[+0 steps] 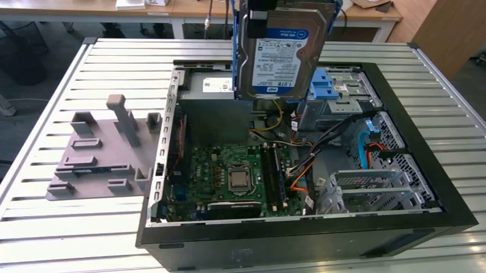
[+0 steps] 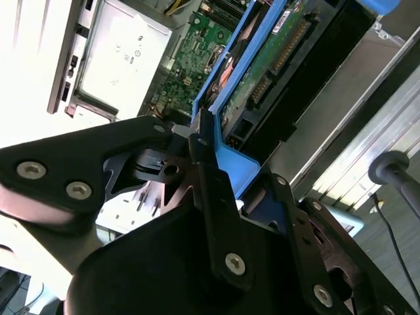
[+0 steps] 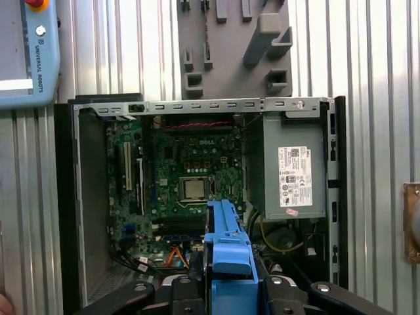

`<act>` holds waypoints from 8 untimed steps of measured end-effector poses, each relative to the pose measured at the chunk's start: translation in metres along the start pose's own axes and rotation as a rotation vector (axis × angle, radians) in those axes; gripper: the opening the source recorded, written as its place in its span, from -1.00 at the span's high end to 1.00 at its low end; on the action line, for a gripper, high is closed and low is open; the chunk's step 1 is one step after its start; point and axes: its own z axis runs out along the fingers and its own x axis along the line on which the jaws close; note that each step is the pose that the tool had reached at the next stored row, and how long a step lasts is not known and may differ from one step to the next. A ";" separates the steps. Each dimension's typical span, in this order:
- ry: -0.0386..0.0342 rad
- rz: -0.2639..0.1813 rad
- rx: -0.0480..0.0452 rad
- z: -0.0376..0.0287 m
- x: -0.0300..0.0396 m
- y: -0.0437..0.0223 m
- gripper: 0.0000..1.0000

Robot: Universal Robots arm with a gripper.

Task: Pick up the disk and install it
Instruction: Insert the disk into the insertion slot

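Observation:
The disk (image 1: 283,54) hangs upright high above the open computer case (image 1: 304,230), its blue-and-white label facing the exterior camera and blue bracket rails along its sides. It hovers over the case's far part, near the grey power-supply box (image 1: 215,85) and the grey drive bay with a blue latch (image 1: 340,85). In both wrist views my gripper (image 3: 230,283) is shut on the disk's blue bracket (image 3: 228,246). My gripper (image 2: 213,164) clamps the bracket's end, and the disk's green circuit side (image 2: 262,72) runs away from the black fingers (image 2: 203,177).
The case lies on its side on a slatted metal table (image 1: 76,227), with the motherboard (image 1: 235,170), cables (image 1: 300,170) and a metal cage (image 1: 372,190) inside. A grey fixture plate with upright posts (image 1: 106,148) lies at the exterior view's left. A teach pendant (image 3: 26,52) rests beside the case.

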 end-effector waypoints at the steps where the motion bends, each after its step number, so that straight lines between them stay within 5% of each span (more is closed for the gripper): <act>1: 0.0000 0.002 0.0001 0.0003 0.0015 -0.0001 0.27; 8: 0.0007 0.010 -0.0012 0.0020 0.0098 -0.0037 0.27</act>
